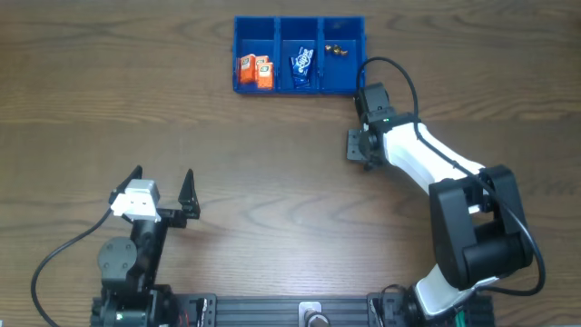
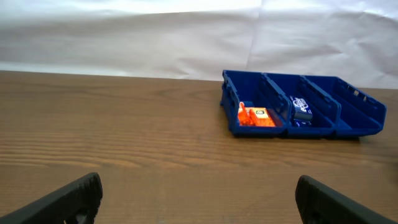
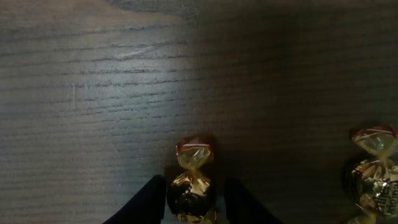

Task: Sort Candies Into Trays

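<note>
A blue three-compartment tray (image 1: 300,18) stands at the table's far middle. Its left bin holds orange candies (image 1: 255,71), the middle one a blue candy (image 1: 302,64), the right one small gold candies (image 1: 335,48). My right gripper (image 1: 356,147) is low over the table just below the tray's right corner. In the right wrist view its fingers (image 3: 149,199) sit part open on either side of a gold-wrapped candy (image 3: 193,190) lying on the wood. A second gold candy (image 3: 373,171) lies beside it. My left gripper (image 1: 162,173) stands open and empty near its base; from there the tray (image 2: 373,115) shows far ahead.
Bare wood table (image 1: 109,91) stretches all around. A black cable (image 1: 399,73) loops from the right arm near the tray's right end. White backdrop (image 2: 124,37) rises behind the table's far edge.
</note>
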You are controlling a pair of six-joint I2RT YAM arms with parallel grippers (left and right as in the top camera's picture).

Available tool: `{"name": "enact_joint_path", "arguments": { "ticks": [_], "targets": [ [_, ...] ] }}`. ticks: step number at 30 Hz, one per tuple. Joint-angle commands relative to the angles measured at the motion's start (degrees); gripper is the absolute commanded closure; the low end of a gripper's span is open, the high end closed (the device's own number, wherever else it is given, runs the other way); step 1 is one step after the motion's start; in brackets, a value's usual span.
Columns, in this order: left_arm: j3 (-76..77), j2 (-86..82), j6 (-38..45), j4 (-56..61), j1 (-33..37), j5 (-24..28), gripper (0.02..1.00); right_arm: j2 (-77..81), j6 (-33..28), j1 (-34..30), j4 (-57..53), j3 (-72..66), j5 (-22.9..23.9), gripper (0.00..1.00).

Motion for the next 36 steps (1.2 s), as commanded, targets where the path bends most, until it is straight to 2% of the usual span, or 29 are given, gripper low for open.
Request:
{"name": "enact_joint_path", "arguments": {
  "ticks": [1,5,18,24,29,34,36],
  "targets": [
    [-1.1,-0.4,0.2,-1.9,0.2,1.1,0.020,1.2,0.3,-0.1,0.5,-0.1,0.9,0.665],
    [-1.1,-0.4,0.2,-1.9,0.2,1.1,0.020,2.3,0.3,-0.1,0.7,-0.1,0.7,0.671],
    [-1.1,-0.4,0.2,-1.9,0.2,1.1,0.023,2.1,0.3,-0.1,0.8,-0.1,0.7,0.842],
    [-1.1,-0.4,0.2,-1.9,0.2,1.1,0.020,-5.3,1.7,1.9,0.5,2.5,0.7,0.890],
    [-1.1,-0.4,0.2,-1.9,0.2,1.1,0.020,-8.0,1.1,2.6,-5.1,15.9,1.5,0.910],
    [-1.1,-0.4,0.2,-1.9,0.2,1.1,0.020,-1.6,-2.6,2.4,-7.3,34.3,4.6,0.906],
    [-1.1,-0.4,0.2,-1.9,0.2,1.1,0.020,2.2,-4.3,2.4,-7.3,40.1,5.2,0.871]
  ]
}}
